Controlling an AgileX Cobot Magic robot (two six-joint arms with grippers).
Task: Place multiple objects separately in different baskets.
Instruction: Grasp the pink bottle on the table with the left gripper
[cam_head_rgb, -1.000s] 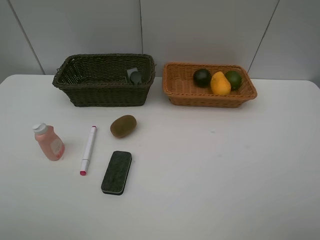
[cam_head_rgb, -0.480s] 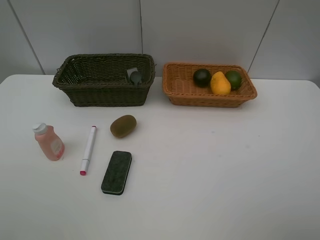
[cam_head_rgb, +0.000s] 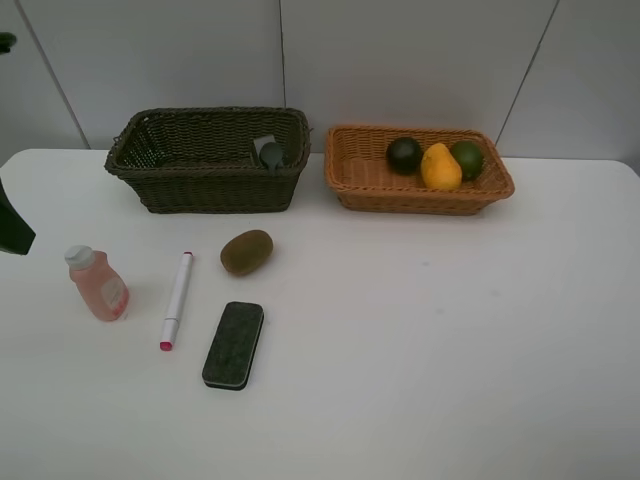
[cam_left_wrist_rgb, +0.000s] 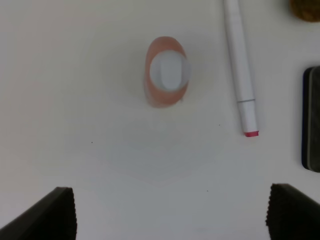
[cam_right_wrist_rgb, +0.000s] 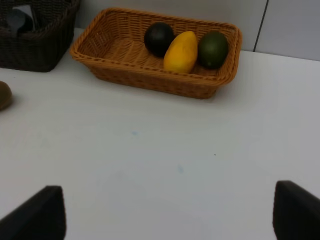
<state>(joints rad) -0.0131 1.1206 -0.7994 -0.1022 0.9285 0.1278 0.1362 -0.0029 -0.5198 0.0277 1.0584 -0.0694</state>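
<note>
Orange-tan wicker already holds three fruits: the shallow basket (cam_head_rgb: 420, 200) at the table's (cam_head_rgb: 450, 330) back edge carries the dark mangosteen (cam_head_rgb: 404, 154), the yellow mango (cam_head_rgb: 440, 167) and the green lime (cam_head_rgb: 467, 158), packed side by side at its right end. Just beside it to the left, the deep dark basket (cam_head_rgb: 150, 190) has only the dark grey bottle (cam_head_rgb: 271, 154), tucked into its right end near the front rim. By my count that makes four of the eight items placed, so the job looks about half done.

Four things lie loose on the left half of the table, all apart from one another. The brown kiwi (cam_head_rgb: 246, 252) sits nearest the baskets. The pink bottle (cam_head_rgb: 99, 286) stands upright near the left edge, white cap on top. The white marker (cam_head_rgb: 177, 298) lies flat with its pink tip toward the front edge. The black eraser (cam_head_rgb: 233, 345) lies flat nearest that edge. The kiwi probably belongs with the fruit, the other three in the dark basket.

The left gripper (cam_left_wrist_rgb: 175, 215) hangs above the table just short of the pink bottle, jaws spread wide and empty. The right gripper (cam_right_wrist_rgb: 170, 215) is equally wide and empty over bare table in front of the orange basket.
</note>
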